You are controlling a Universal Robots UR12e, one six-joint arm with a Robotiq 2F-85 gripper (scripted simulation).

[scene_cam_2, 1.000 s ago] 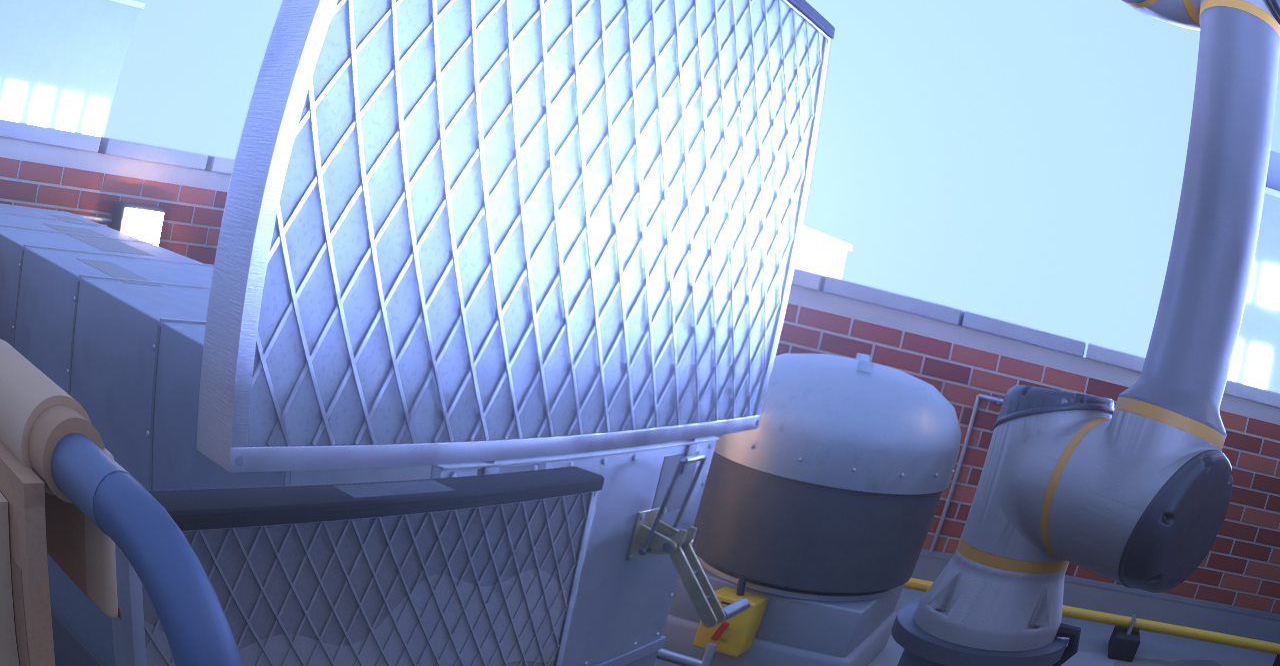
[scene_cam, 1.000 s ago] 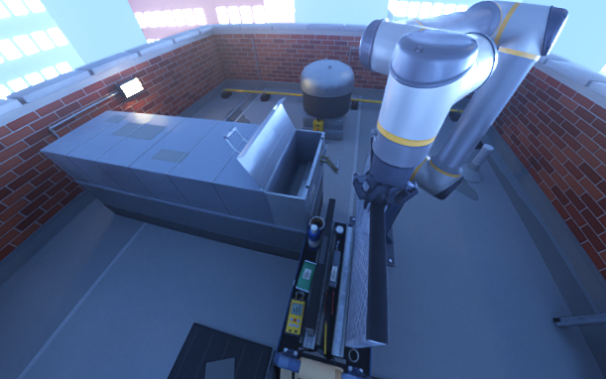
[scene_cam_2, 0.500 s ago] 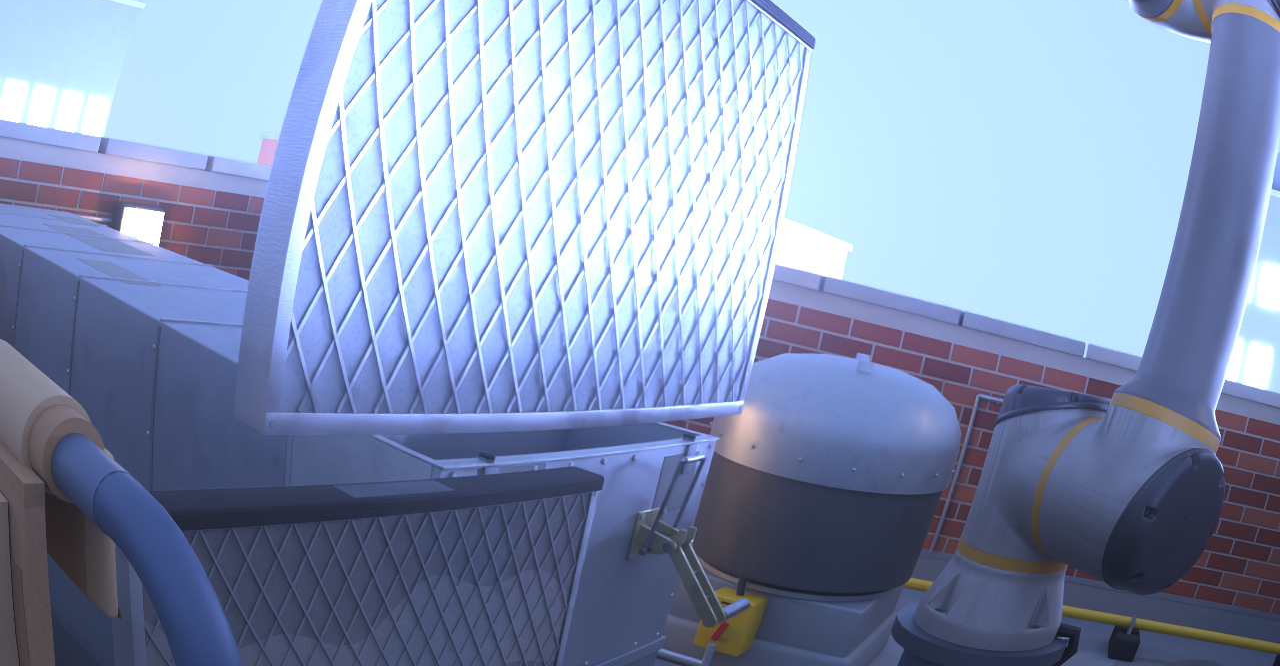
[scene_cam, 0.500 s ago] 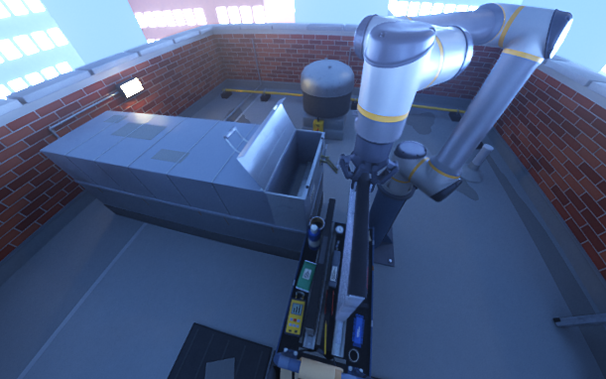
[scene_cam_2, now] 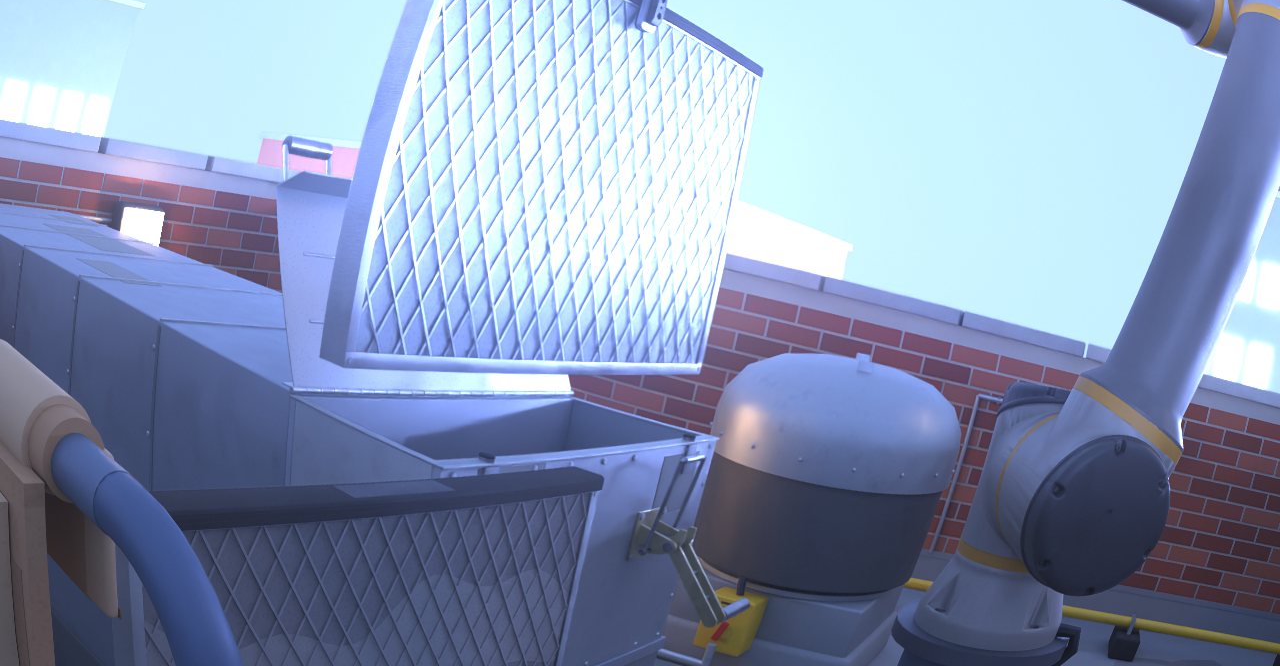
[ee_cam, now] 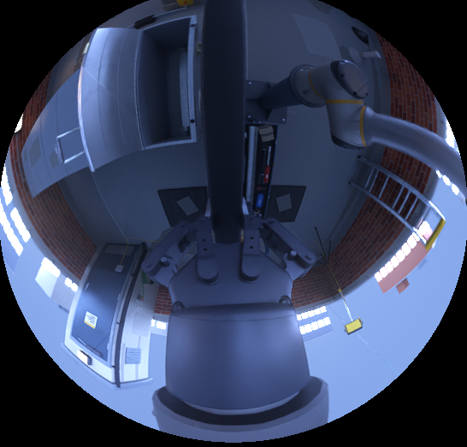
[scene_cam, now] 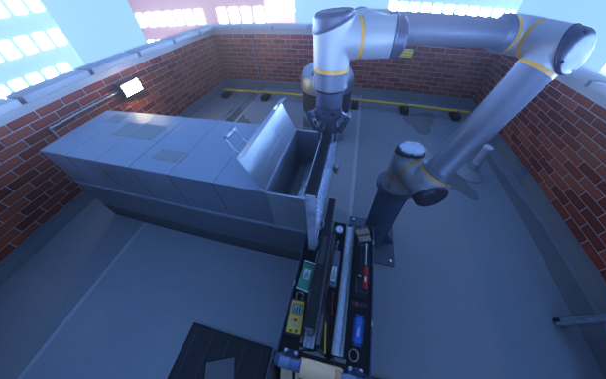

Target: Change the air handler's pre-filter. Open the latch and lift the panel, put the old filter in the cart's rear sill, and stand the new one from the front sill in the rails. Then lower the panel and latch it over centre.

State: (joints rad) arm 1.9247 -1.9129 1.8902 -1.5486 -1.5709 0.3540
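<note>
The new filter [scene_cam_2: 550, 188], a mesh-faced panel with a dark top edge, hangs upright just beside the open bay [scene_cam: 292, 163] of the air handler [scene_cam: 163, 163], its lower edge above the bay's rim. My gripper [scene_cam_2: 652, 9] grips the filter's top edge, with a finger on each face [ee_cam: 226, 237]. The access panel [scene_cam: 263, 141] stands raised and leans back. The other filter [scene_cam_2: 376, 573] stands in the cart [scene_cam: 330, 292]. The latch [scene_cam_2: 685, 555] hangs open on the handler's end wall.
The handler's end wall lies directly under the hanging filter, with a domed tank [scene_cam_2: 828, 474] beyond it. My arm's base [scene_cam: 387, 208] stands between the cart and the right brick wall. A yellow pipe [scene_cam: 411, 105] runs along the far wall.
</note>
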